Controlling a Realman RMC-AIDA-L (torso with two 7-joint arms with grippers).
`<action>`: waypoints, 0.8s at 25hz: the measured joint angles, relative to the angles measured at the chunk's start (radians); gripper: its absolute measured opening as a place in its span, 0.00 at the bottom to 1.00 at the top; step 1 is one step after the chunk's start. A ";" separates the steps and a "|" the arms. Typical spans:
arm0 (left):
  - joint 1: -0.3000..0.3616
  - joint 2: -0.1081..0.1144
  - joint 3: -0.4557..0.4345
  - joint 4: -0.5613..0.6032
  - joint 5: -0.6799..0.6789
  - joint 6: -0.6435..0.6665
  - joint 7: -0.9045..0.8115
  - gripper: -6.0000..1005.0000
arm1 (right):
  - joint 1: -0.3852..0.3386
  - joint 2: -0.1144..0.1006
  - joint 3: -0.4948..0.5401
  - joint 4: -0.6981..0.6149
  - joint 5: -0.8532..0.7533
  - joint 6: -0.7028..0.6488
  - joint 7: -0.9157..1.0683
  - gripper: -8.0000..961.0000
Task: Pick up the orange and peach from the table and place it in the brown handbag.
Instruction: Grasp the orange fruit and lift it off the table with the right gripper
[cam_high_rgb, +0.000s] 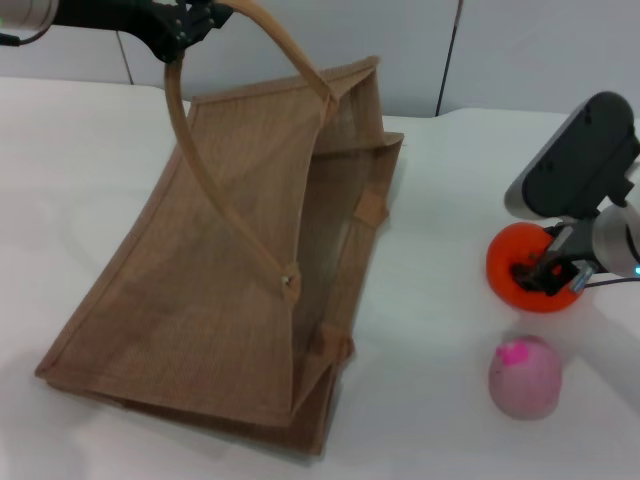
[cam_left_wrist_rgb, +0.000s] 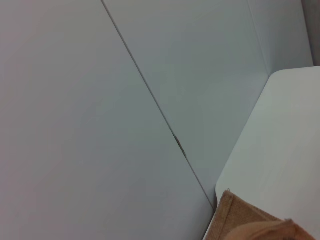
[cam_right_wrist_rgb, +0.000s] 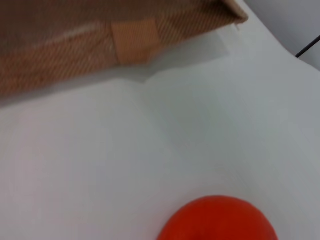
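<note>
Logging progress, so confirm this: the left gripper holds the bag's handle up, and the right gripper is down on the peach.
Not right. The right gripper is down on the orange, not the peach, which lies untouched nearer the robot, as the head view shows. The left gripper does hold the brown handbag handle up.

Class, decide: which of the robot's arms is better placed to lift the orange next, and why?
The right. The right gripper is already at the orange, while the left gripper is up holding the brown handbag strap, keeping it open.
</note>
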 joint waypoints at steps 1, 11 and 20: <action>0.000 0.000 0.000 0.000 0.000 0.000 0.000 0.12 | 0.006 0.000 0.006 0.000 0.004 0.006 0.008 0.74; 0.000 0.001 -0.003 0.003 0.000 0.000 0.001 0.12 | 0.016 0.001 0.025 -0.049 0.004 0.030 0.023 0.54; 0.001 0.002 -0.009 0.009 -0.003 0.002 0.001 0.12 | 0.019 -0.003 0.046 -0.081 0.002 0.062 0.021 0.47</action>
